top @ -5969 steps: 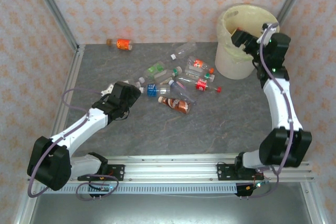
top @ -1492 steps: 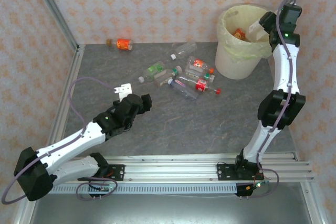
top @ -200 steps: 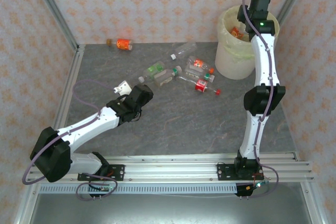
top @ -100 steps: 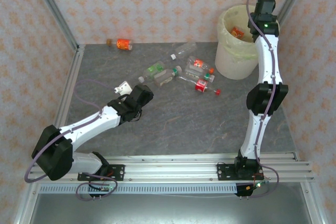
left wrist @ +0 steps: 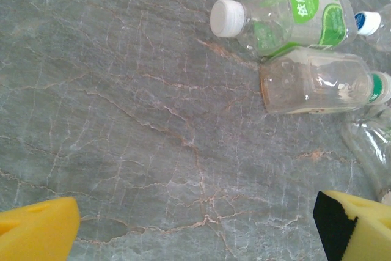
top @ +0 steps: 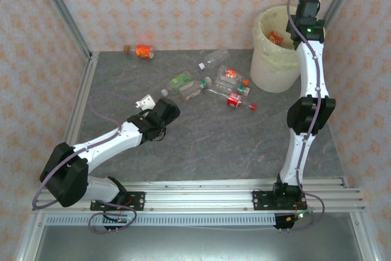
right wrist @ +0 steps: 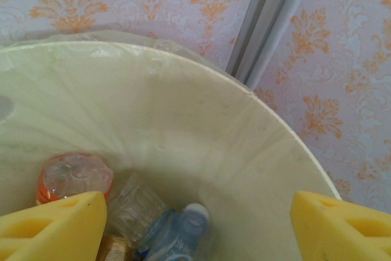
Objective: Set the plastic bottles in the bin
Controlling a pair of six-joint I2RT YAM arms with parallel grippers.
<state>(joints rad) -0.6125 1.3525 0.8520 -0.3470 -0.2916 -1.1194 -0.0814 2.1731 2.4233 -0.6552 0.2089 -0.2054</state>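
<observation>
Left tool: spread wide and empty. Its yellow pads hang over bare tabletop, just short of the nearest bottles.
Right tool: spread wide and empty, held above the mouth of the bin.
Loose bottles: lie in a cluster on the tabletop, left of the bin. One orange bottle lies well apart by the far wall.
Binned bottles: an orange-label bottle, a clear crushed one and a white-cap bottle lie at the bottom of the bin.
Top view adds: the whole layout. The bin stands in the far right corner and the right arm reaches up over its rim. The left arm is stretched low toward the near left end of the cluster.
Left wrist view adds: detail ahead of the left tool. A green-label bottle with a white cap lies beside an unlabelled bottle with a green cap, the two touching.
Right wrist view adds: the lined inside of the bin.
</observation>
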